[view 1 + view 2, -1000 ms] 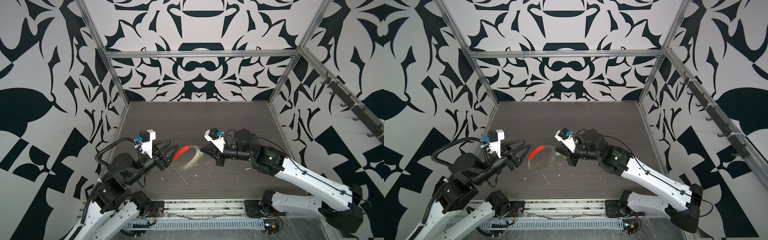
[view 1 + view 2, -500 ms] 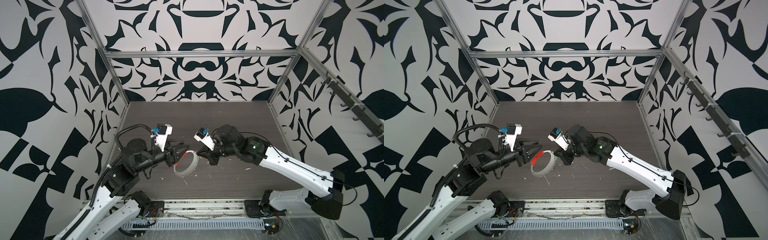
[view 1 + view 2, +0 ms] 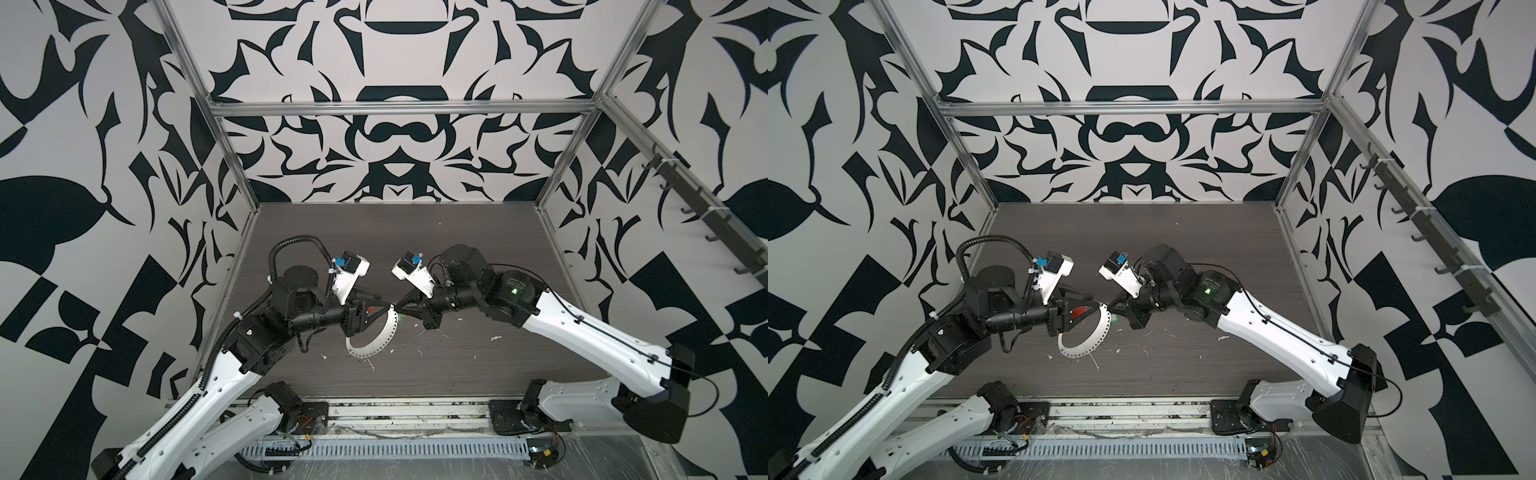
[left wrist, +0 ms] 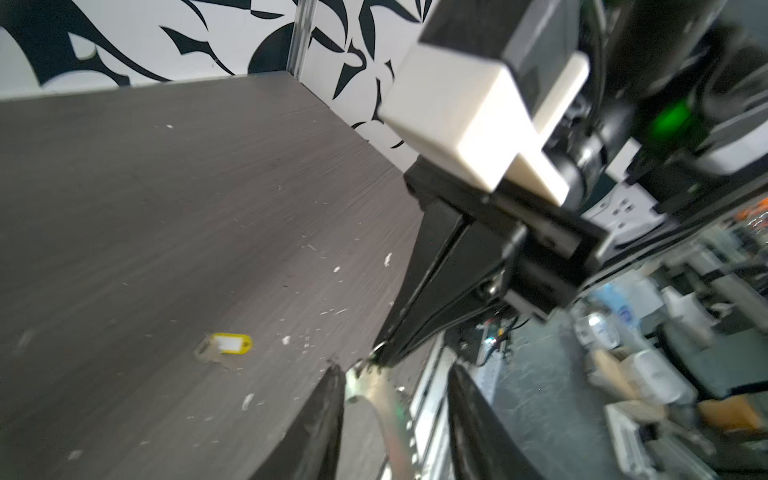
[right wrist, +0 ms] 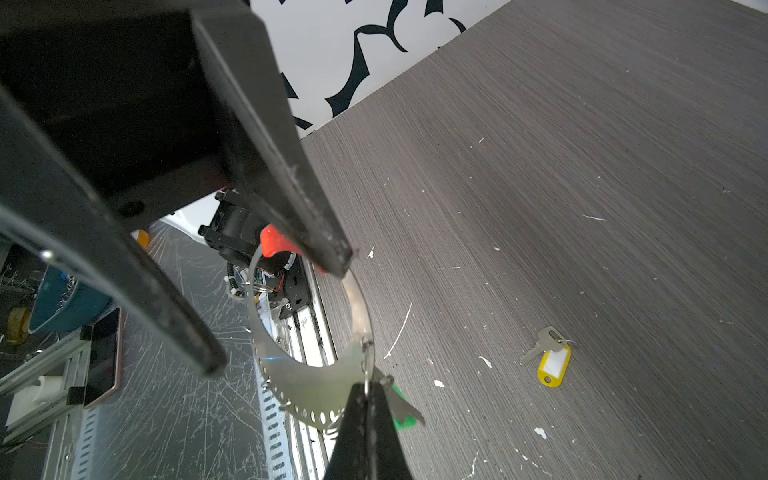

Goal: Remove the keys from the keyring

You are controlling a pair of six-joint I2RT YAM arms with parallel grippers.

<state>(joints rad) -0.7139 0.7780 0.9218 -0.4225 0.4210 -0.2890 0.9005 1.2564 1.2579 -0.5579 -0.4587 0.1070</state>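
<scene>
Top views: both show the keyring (image 3: pixel 376 347) held up above the tabletop (image 3: pixel 478 249), between the two arms. The left pincer (image 3: pixel 384 303) straddles its red segment (image 3: pixel 371 310) with the jaws apart. The right pincer (image 3: pixel 397 308) comes in from the opposite side, tips pinched together at the rim. A bit of the green key tag (image 3: pixel 1113 320) peeks out right there. There's loads of bare tabletop behind the arms. The front rail (image 3: pixel 395 411) is the close edge, and the ring sits nearer to it than to the back wall.

Left wrist: the yellow key tag (image 4: pixel 227 345) lies flat on the tabletop, off the ring already and well apart from it. The ring's band runs between this pincer's fingers (image 4: pixel 328 415) with a visible gap, so I'd call it open, not clamped.

Right wrist: the right pincer is closed on a small split ring (image 5: pixel 365 374) threaded through the band, with the green tag just beside the tips. The yellow tag and its silver key (image 5: pixel 542 340) lie off to the side.

What'd worry me: the left isn't clamping, so a tug on that split ring could drag or tip the whole keyring instead of working the ring off. The two pincers are also nearly touching, so a twist could knock them together. A tag that pops free could skid toward the front rail.
</scene>
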